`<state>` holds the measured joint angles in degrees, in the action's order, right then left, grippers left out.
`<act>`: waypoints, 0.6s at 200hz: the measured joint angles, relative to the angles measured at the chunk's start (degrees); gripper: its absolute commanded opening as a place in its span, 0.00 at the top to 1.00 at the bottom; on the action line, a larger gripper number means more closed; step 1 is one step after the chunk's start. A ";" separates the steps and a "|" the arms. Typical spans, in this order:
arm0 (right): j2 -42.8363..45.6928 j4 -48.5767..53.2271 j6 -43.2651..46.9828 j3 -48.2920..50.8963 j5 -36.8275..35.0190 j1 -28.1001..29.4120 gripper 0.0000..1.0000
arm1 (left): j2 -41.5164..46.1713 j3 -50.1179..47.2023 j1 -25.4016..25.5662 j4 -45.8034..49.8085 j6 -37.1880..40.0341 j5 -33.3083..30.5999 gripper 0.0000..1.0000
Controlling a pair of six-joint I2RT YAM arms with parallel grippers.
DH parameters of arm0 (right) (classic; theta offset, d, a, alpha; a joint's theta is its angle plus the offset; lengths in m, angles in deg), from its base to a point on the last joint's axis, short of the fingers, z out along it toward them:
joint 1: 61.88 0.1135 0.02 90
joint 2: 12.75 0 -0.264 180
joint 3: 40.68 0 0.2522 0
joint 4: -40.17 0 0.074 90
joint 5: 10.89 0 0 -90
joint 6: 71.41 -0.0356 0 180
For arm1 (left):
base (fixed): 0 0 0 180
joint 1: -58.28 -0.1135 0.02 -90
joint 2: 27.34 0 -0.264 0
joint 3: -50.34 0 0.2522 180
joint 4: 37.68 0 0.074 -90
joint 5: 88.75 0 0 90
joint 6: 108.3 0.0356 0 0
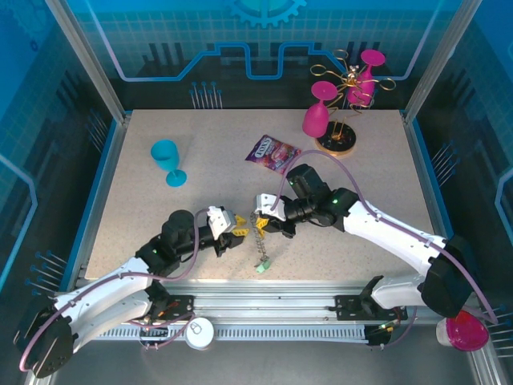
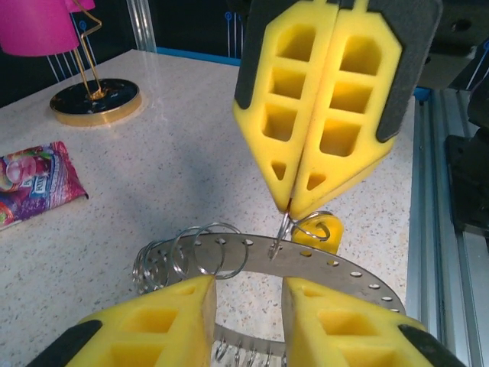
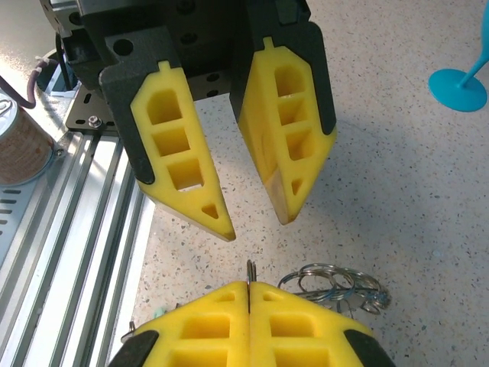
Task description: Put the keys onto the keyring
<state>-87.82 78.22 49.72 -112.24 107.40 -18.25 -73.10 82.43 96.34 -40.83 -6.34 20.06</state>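
Left wrist view: the keyring (image 2: 336, 269), a flat grey ring with small holes and wire loops (image 2: 200, 248) round its rim, is held well above the speckled tabletop (image 1: 200, 144). A thin metal piece at the ring's rim is clamped between the shut jaws of the right gripper (image 2: 290, 208), which reach down from above. Whether that piece is a loop or a key's shaft cannot be told. A yellow-orange key head (image 2: 325, 229) is seen just behind that spot. The jaws of the left gripper (image 2: 248, 283) are held apart beside the ring's near edge, with nothing gripped.

In the top external view, the ring hangs in the air over the front part of the tabletop, between the two grippers, with a green key (image 1: 262, 267) at its near end. Farther back, a snack packet (image 1: 272, 152), a blue goblet (image 1: 168, 160) and two pink goblets (image 1: 317, 119) by a gold wire stand (image 1: 345, 140) are seen.
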 measured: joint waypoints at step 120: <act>-2.93 2.19 1.22 -3.28 -2.82 3.19 1.00 | -6.78 1.79 0.04 -0.31 0.57 1.25 0.82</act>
<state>-90.75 80.41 50.95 -115.52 104.58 -15.06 -79.87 84.22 96.39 -41.13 -5.77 21.30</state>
